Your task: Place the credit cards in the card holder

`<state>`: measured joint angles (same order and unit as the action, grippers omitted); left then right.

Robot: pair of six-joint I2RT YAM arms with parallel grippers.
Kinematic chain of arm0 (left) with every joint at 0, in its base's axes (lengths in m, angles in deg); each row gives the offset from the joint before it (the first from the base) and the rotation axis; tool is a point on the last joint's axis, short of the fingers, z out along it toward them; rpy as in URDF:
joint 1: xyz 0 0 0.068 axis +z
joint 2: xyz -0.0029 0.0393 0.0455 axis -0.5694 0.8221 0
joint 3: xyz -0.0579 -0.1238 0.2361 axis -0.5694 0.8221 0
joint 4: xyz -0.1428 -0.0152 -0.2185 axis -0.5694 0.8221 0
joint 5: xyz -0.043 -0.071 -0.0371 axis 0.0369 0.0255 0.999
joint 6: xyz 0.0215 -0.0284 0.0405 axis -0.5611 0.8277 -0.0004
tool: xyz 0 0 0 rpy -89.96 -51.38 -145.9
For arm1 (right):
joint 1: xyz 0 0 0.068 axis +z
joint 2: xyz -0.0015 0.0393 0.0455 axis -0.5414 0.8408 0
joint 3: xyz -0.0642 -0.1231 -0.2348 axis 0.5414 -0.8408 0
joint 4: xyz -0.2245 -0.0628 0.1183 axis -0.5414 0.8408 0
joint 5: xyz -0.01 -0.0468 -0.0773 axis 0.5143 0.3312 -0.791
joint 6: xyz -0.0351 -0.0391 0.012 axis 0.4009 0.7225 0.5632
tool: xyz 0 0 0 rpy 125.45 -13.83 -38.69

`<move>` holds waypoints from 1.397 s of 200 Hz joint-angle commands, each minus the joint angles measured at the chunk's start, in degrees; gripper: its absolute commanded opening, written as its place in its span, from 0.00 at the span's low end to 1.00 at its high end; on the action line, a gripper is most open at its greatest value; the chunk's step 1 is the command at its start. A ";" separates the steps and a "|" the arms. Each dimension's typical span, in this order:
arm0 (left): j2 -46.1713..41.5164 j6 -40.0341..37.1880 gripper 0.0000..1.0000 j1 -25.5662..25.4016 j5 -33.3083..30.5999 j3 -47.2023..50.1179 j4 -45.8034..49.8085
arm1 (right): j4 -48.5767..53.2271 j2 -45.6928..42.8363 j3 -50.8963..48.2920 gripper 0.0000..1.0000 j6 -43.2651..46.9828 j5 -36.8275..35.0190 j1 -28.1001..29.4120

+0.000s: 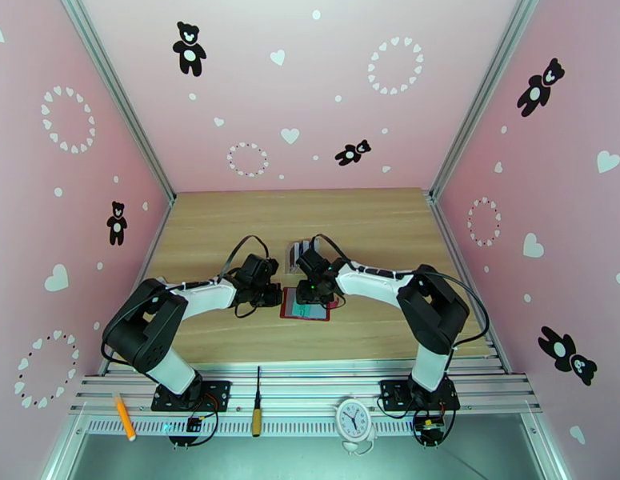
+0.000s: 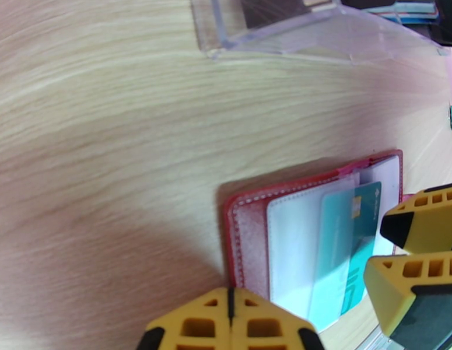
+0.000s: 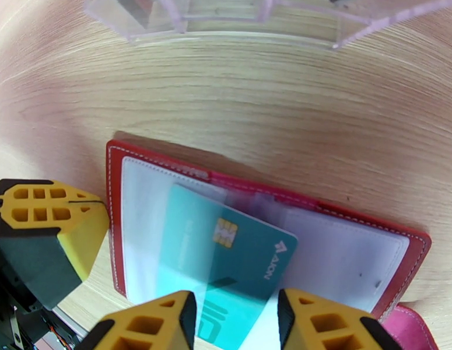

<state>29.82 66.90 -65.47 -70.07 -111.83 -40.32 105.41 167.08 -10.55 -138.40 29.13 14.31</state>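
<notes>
Right gripper [image 3: 234,301] jaws apart astride the teal card's [image 3: 226,258] near end; pinching or not, can't tell. From that wrist, card's long axis runs 6–12, chip end far, partly under a translucent pocket of the open card holder [image 3: 167,161], flat on the table [image 3: 284,100]. Left gripper [image 2: 228,301] fingers together at holder's 9 o'clock edge. Left wrist view adds spare cards [image 2: 409,8] in the clear rack [image 2: 272,30] at 12, cut off. Overhead, holder partly hidden under right gripper.

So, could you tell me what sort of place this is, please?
Probably a robot test cell: a wooden table walled by pink panels with bear stickers, framed in aluminium rail, two arms bolted at its edge.
</notes>
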 commanded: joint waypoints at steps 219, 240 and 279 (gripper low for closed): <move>1.25 0.63 0.06 -0.44 1.21 -0.27 -0.08 | 1.24 3.22 3.82 0.44 0.70 1.71 1.14; 1.22 0.65 0.06 -0.44 1.31 -0.23 -0.19 | 1.14 3.80 4.15 0.44 0.62 2.01 1.25; 0.98 0.74 0.06 -0.51 1.39 -0.17 -0.14 | 1.54 4.08 4.79 0.44 0.70 2.17 1.51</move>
<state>29.95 66.94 -65.47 -69.83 -111.83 -40.53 105.58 169.92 -7.73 -138.36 30.51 15.16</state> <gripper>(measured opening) 0.061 0.438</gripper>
